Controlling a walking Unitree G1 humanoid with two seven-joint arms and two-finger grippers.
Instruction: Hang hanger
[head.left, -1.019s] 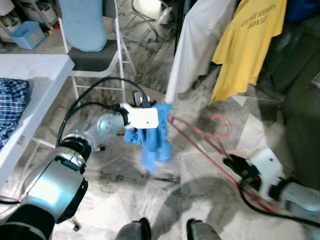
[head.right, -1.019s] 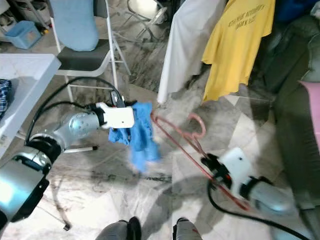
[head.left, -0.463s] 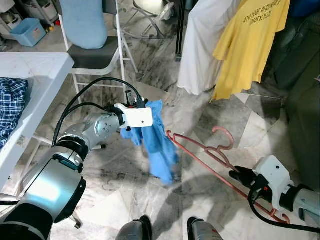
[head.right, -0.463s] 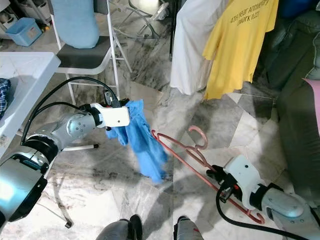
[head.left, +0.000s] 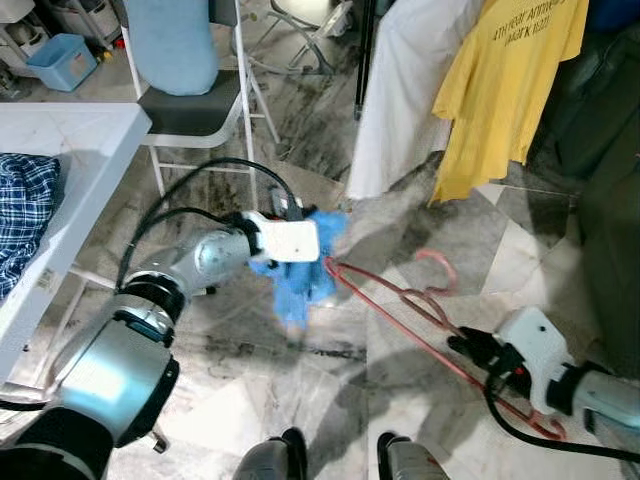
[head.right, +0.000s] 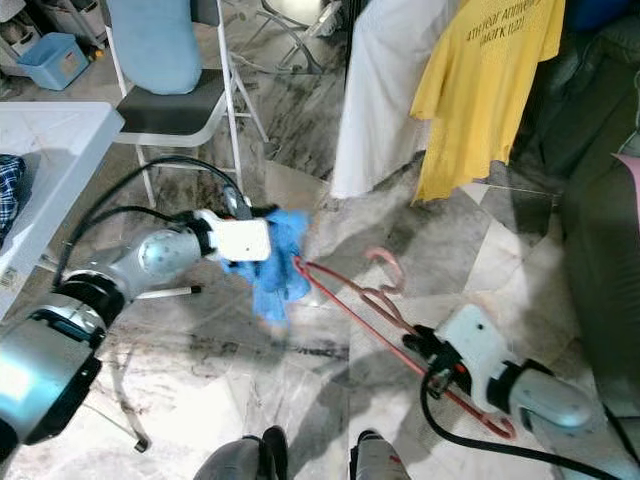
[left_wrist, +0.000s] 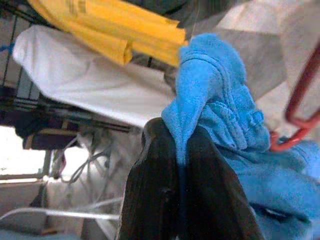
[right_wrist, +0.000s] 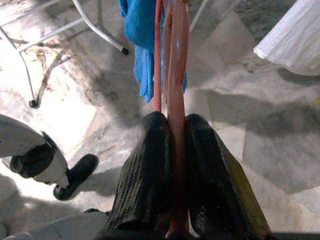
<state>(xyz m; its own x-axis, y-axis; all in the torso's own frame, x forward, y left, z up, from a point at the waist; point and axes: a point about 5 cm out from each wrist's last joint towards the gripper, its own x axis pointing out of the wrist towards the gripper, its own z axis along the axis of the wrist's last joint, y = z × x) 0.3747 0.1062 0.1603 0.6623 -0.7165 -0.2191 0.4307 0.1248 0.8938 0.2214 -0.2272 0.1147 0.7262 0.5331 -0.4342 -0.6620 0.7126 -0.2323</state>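
Your left gripper (left_wrist: 182, 150) is clamped on a fold of a blue cloth (head.left: 300, 275), held out in front of you above the marble floor (head.left: 240, 370). Your right gripper (right_wrist: 170, 125) is closed tight around a red hanger (head.left: 400, 300), low on your right side. The hanger slants across toward the cloth, its far end just beside it, its hook pointing up. Behind, a white garment (head.left: 400, 80) and a yellow shirt (head.left: 505, 80) hang side by side. A white table (head.left: 60, 130) stands at your left.
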